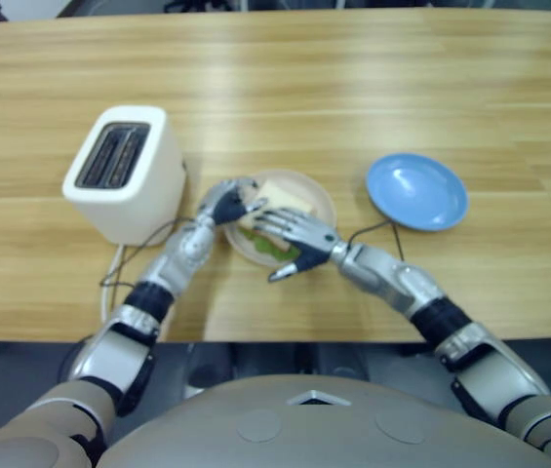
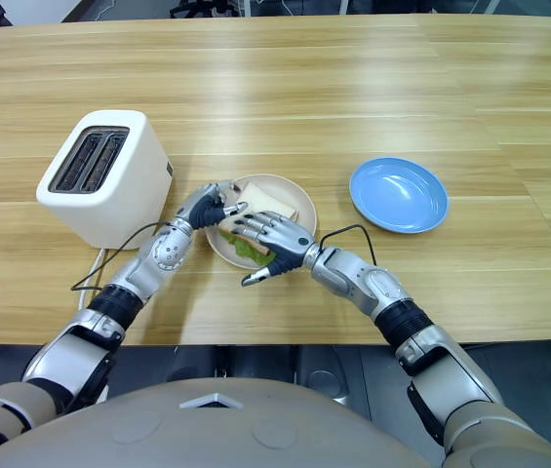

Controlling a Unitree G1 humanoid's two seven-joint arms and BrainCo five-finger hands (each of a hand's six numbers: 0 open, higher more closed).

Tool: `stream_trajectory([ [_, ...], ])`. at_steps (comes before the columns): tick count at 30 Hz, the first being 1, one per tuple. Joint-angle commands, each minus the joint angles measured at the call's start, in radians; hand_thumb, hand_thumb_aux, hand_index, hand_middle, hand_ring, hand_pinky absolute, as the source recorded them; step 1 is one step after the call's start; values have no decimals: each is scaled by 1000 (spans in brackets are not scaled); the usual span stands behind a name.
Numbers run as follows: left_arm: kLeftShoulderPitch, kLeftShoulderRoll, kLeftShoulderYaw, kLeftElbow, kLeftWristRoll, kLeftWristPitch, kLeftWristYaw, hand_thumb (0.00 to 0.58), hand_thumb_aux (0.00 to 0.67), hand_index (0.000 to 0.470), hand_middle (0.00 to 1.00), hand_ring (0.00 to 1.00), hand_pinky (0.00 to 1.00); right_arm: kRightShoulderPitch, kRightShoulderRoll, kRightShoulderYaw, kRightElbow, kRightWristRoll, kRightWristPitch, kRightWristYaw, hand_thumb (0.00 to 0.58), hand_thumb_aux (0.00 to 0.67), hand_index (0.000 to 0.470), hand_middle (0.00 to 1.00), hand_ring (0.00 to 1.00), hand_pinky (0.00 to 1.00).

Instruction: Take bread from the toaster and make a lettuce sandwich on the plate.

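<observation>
Pale bread slice (image 2: pixel 277 203) is lying on a beige plate (image 2: pixel 306 216). Splayed right robot hand (image 2: pixel 277 241) is blocking its near edge; left robot hand (image 2: pixel 209 208)'s grip is unclear.

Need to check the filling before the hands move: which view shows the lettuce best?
Right eye view: the lettuce shows as a green patch on the plate, between the left hand and the right hand. The left eye view gives a thinner green strip, mostly under the right hand.
</observation>
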Motion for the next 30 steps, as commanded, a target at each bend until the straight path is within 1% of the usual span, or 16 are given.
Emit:
stream_trajectory([
  [1, 80, 59, 76, -234, 103, 42, 131, 0, 0, 0, 0, 0, 0, 39, -15, 47, 141, -6, 66, 103, 0, 0, 0, 0, 0, 0],
  [5, 182, 106, 168, -418, 132, 34, 213, 0, 0, 0, 0, 0, 0, 30, -5, 58, 175, 19, 57, 114, 0, 0, 0, 0, 0, 0],
  [9, 279, 118, 254, -556, 85, -45, 275, 0, 0, 0, 0, 0, 0, 32, 16, 41, 219, 92, 10, 95, 0, 0, 0, 0, 0, 0],
  [10, 300, 113, 267, -581, 44, -79, 270, 0, 0, 0, 0, 0, 0, 32, 23, 25, 201, 127, -17, 84, 390, 286, 197, 0, 0, 0],
  [11, 317, 104, 273, -596, -16, -114, 250, 0, 0, 0, 0, 0, 0, 36, 35, -2, 177, 186, -51, 76, 390, 286, 197, 0, 0, 0],
  [12, 333, 96, 278, -608, -61, -149, 242, 0, 0, 0, 0, 0, 0, 37, 46, -31, 144, 239, -89, 56, 458, 363, 249, 0, 0, 0],
  [13, 347, 94, 277, -614, -113, -190, 224, 0, 0, 0, 0, 0, 0, 44, 57, -63, 106, 310, -120, 60, 458, 363, 249, 0, 0, 0],
  [14, 361, 90, 275, -618, -154, -218, 204, 23, 13, 9, 0, 0, 0, 48, 66, -92, 67, 380, -157, 69, 580, 670, 460, 0, 0, 0],
  [15, 373, 88, 278, -621, -179, -245, 195, 415, 313, 215, 0, 0, 0, 53, 71, -118, 30, 439, -194, 71, 580, 670, 460, 0, 0, 0],
  [16, 381, 90, 275, -618, -214, -279, 174, 556, 533, 366, 306, 306, 306, 60, 77, -141, -2, 502, -216, 88, 580, 670, 460, 0, 0, 0],
  [17, 391, 97, 268, -613, -263, -318, 143, 580, 670, 460, 1000, 1000, 1000, 69, 79, -168, -51, 584, -248, 104, 580, 670, 460, 192, 192, 192],
  [18, 397, 101, 265, -608, -298, -347, 119, 580, 670, 460, 1000, 1000, 1000, 77, 81, -188, -84, 639, -267, 118, 580, 670, 460, 1000, 1000, 1000],
  [20, 414, 114, 243, -601, -400, -408, 41, 580, 670, 460, 1000, 1000, 1000, 99, 74, -208, -163, 812, -293, 194, 580, 670, 460, 1000, 1000, 1000],
  [25, 461, 163, 187, -571, -601, -506, -170, 580, 670, 460, 1000, 1000, 1000, 174, 12, -187, -329, 1181, -243, 472, 580, 670, 460, 1000, 1000, 1000],
  [28, 506, 246, 72, -559, -799, -493, -404, 580, 670, 460, 1000, 1000, 1000, 252, -87, -141, -413, 1374, -148, 736, 580, 670, 460, 1000, 1000, 1000],
  [30, 532, 284, 25, -532, -858, -483, -521, 580, 670, 460, 1000, 1000, 1000, 295, -147, -119, -406, 1413, -102, 885, 580, 670, 460, 1000, 1000, 1000],
])
